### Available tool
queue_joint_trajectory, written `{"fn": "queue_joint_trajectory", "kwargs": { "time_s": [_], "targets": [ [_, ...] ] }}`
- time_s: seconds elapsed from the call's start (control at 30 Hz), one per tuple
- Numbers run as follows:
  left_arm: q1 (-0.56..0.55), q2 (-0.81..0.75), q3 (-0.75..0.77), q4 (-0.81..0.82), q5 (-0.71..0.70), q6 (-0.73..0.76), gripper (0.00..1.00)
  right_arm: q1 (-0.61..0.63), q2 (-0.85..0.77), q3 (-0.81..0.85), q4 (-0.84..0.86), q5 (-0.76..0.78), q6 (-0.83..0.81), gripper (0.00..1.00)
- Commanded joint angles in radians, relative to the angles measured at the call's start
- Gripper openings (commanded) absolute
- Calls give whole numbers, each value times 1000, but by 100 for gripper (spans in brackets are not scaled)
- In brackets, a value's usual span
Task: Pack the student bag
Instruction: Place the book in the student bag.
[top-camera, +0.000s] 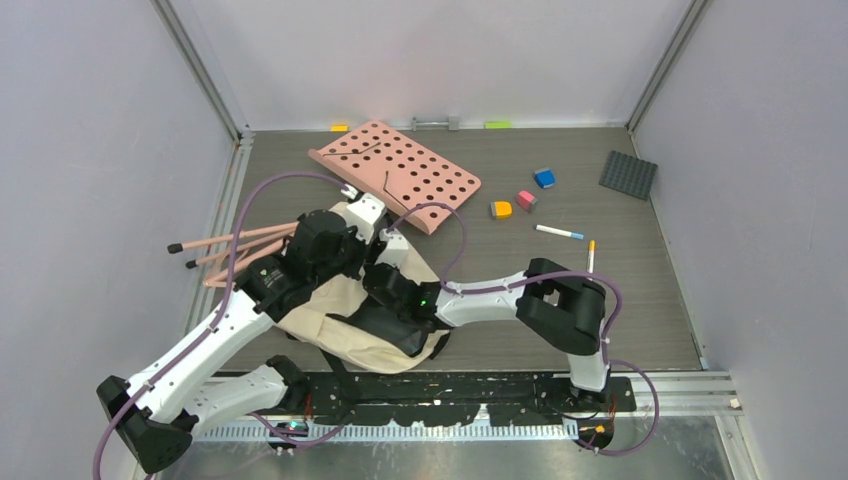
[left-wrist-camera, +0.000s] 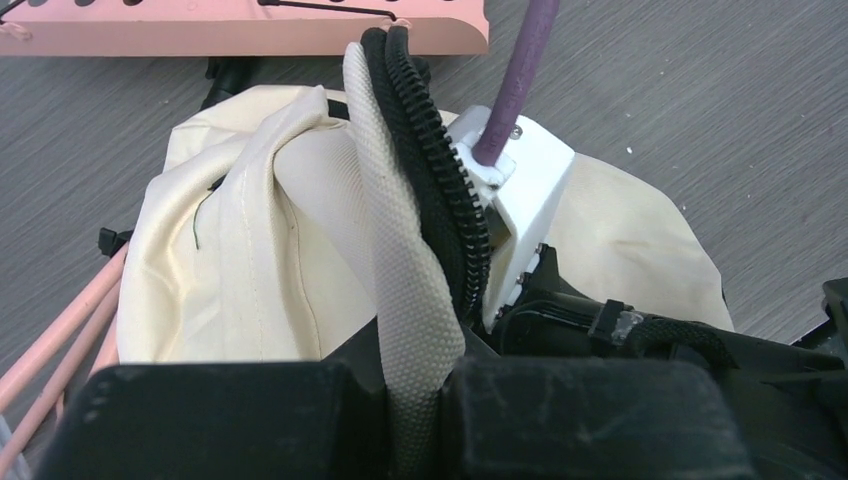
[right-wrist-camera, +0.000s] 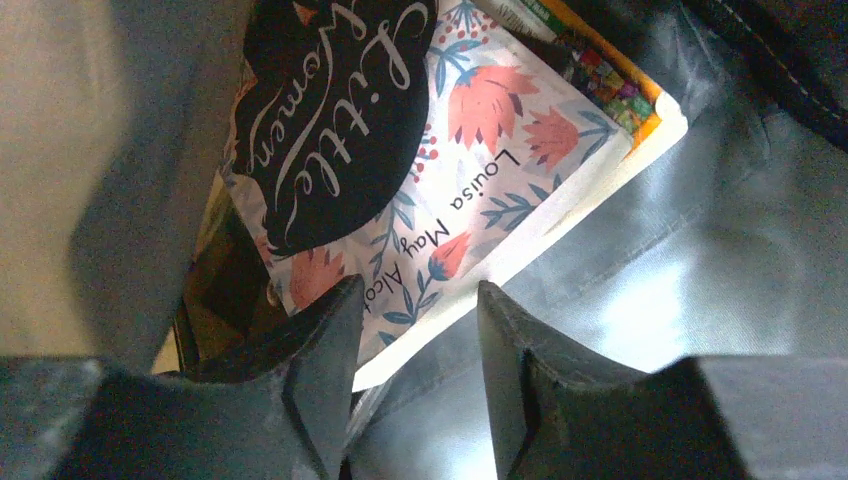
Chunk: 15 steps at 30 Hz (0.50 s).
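The cream fabric backpack (top-camera: 335, 305) slumps on the grey worktop (top-camera: 600, 300) by the arms. The left tool (left-wrist-camera: 412, 395) pinches its zippered edge (left-wrist-camera: 400, 260). The right tool (right-wrist-camera: 415, 370) gapes inside, over a floral "Little Women" paperback (right-wrist-camera: 400, 150).

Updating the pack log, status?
Left fingers shut on student bag's zippered edge. Right fingers apart inside it, over Little Women book. No obstruction seen; markers, blocks out on table.

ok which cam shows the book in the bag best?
Right wrist: the book fills the frame, with its cover text readable. Top external and left wrist show only the outside of the student bag, no book.
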Motion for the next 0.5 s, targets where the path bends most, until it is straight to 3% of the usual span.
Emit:
{"fn": "queue_joint_trajectory", "kwargs": {
  "time_s": [0.0,0.1,0.23,0.47],
  "targets": [
    [-6,-11,13,125,19,2,0,27,-126,-66,92,-14,-103,56],
    [-6,-9,14,116,-18,9,0,70,-218,-129,29,2,-167,60],
    [-6,-21,15,101,-110,12,0,160,-337,-159,-150,141,-224,63],
    [-6,-31,3,112,-141,40,0,203,-515,-203,-362,246,-289,65]
  ]
}}
